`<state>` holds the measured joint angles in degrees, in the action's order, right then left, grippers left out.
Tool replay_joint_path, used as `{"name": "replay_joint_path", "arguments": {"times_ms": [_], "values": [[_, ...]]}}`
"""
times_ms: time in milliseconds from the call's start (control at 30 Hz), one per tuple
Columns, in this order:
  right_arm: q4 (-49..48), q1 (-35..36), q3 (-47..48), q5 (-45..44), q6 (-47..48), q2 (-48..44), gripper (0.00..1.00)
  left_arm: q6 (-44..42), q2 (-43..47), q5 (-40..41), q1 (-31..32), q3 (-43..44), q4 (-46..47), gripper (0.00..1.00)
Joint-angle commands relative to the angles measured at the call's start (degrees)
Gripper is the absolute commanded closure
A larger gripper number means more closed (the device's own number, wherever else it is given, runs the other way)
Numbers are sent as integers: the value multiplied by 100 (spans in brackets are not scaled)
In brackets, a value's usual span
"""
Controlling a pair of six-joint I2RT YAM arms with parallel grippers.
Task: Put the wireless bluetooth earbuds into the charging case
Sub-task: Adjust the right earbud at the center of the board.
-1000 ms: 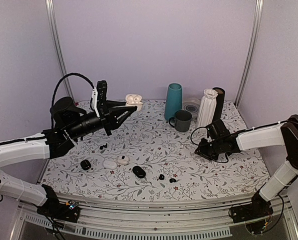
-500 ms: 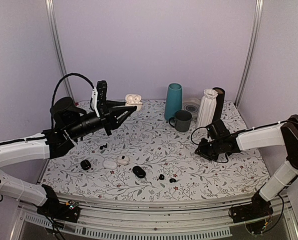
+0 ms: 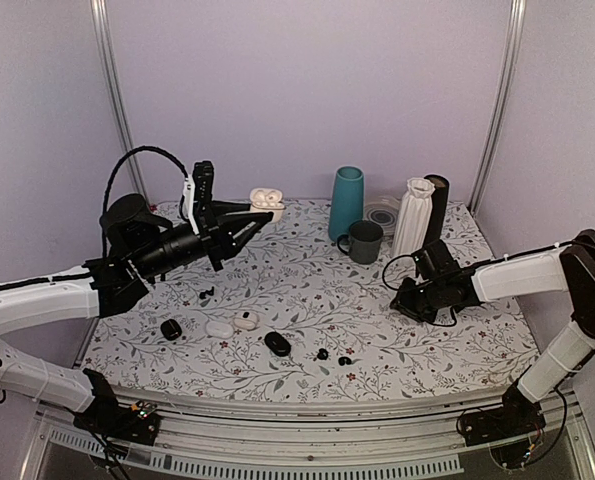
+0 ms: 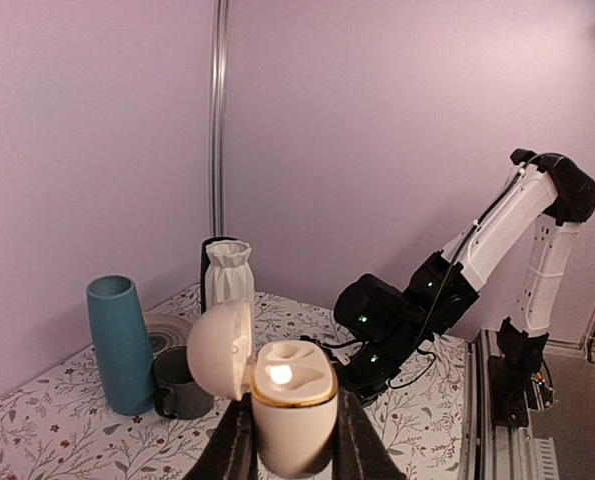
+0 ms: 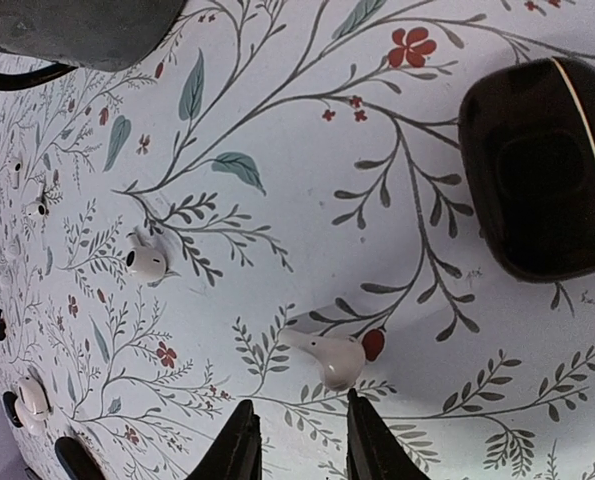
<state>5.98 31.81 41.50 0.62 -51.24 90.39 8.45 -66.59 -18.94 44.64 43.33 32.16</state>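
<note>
Black earbuds (image 3: 322, 354) lie loose on the floral table (image 3: 307, 280), the left gripper (image 4: 292, 455) clamps an open white charging case (image 4: 292, 400) aloft, and the right gripper (image 5: 297, 445) hangs narrowly parted and empty by a white earbud (image 5: 329, 355).

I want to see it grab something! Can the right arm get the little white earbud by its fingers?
Probably yes. The white earbud lies bare on the tablecloth just ahead of the right gripper, whose fingers stand apart with nothing between. The black case sits off to the side.
</note>
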Motion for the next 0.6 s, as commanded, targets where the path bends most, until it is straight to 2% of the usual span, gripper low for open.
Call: {"name": "replay_joint_path", "arguments": {"times_ms": [0,567], "values": [[-70,-44,30,-11,-18,164,71,33,82,13,-86,-18,43,100],[-67,-79,654,170,377,707,73,-1,140,72,-105,-47,9,100]]}}
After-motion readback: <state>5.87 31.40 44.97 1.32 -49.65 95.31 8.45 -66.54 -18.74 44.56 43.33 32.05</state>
